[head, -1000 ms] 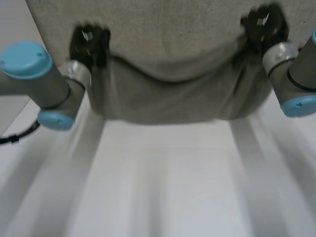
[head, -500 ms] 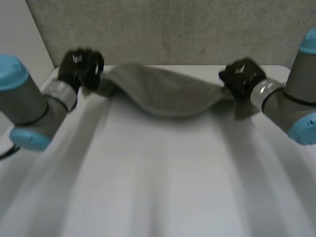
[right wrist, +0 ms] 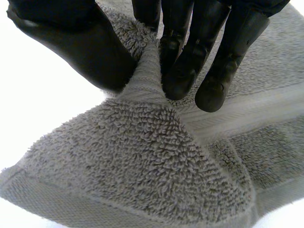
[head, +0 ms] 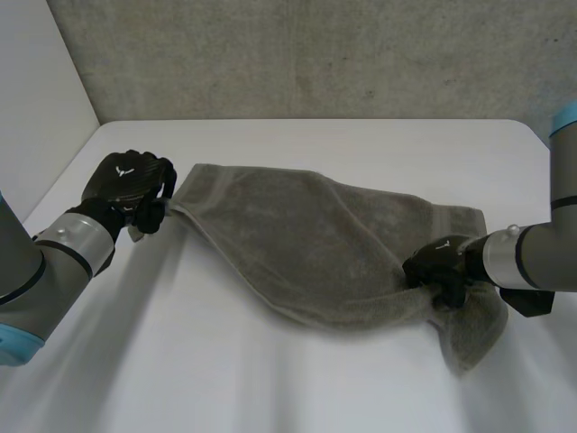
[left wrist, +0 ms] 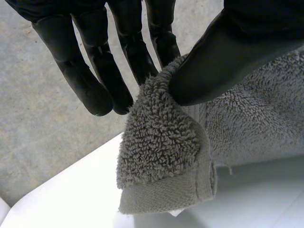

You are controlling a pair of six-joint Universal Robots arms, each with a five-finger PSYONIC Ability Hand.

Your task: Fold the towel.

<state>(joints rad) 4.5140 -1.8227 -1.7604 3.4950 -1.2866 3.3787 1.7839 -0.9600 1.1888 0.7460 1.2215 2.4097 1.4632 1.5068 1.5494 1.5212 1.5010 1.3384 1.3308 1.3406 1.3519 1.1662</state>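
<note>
We record one grey towel [head: 306, 253], lying on the white table [head: 270, 388], drawn out between two hands. The left hand [head: 126, 185] pinches one corner between thumb and fingers, and the right hand [head: 437, 269] pinches the opposite end likewise. A concrete wall [head: 315, 54] stands behind. Half a second ago the towel sagged bunched near the far edge. It now lies nearer and flatter.

The white table [head: 270, 388] carries a grey towel [head: 306, 244], spread rumpled across its middle.
</note>
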